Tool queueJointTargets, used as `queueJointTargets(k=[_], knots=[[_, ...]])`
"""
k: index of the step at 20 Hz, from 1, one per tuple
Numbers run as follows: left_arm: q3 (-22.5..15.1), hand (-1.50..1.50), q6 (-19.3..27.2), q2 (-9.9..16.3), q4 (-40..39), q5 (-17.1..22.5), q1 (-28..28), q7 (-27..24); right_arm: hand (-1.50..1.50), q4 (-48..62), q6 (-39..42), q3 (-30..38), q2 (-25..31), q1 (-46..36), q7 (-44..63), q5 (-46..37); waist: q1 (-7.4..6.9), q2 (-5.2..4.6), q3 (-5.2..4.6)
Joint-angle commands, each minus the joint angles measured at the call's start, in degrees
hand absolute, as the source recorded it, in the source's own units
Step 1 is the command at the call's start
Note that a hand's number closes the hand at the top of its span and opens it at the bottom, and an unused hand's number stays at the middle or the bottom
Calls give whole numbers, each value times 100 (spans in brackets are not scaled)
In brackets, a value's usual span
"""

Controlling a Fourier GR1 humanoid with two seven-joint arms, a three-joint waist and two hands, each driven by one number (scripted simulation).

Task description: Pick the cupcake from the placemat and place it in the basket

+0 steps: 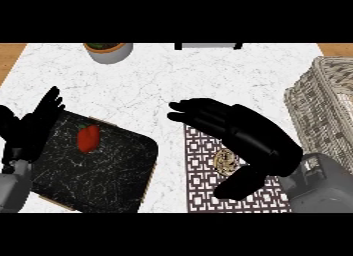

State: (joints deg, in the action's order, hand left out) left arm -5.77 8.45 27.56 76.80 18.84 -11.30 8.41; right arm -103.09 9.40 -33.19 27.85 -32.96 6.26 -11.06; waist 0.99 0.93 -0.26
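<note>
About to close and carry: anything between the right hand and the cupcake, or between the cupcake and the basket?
Nothing visible. The right hand hangs open over the cupcake on the placemat; bare counter leads to the basket.

The right hand (242,137) is hanging at centre right with fingers (190,111) extended, while the left hand (24,130) is resting open at the left edge.
</note>
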Motion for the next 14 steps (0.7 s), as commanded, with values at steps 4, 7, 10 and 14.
queueJointTargets(k=[4,7,10,14], knots=[[58,0,8,0,115,6,-233,200,-150,-276,1294,754,729,-1384,2393,241,-40,-35,7],[26,0,-233,-23,-108,-40,-106,-23,-150,62,2220,1092,914,-1830,2668,1071,-101,-78,11],[14,0,42,-141,-15,-184,-67,50,-150,195,2954,1143,1152,-1697,2783,1750,-91,-82,16],[262,0,-205,27,64,-49,-113,194,-150,154,3638,1653,1540,-1335,2547,2331,-74,-81,23]])
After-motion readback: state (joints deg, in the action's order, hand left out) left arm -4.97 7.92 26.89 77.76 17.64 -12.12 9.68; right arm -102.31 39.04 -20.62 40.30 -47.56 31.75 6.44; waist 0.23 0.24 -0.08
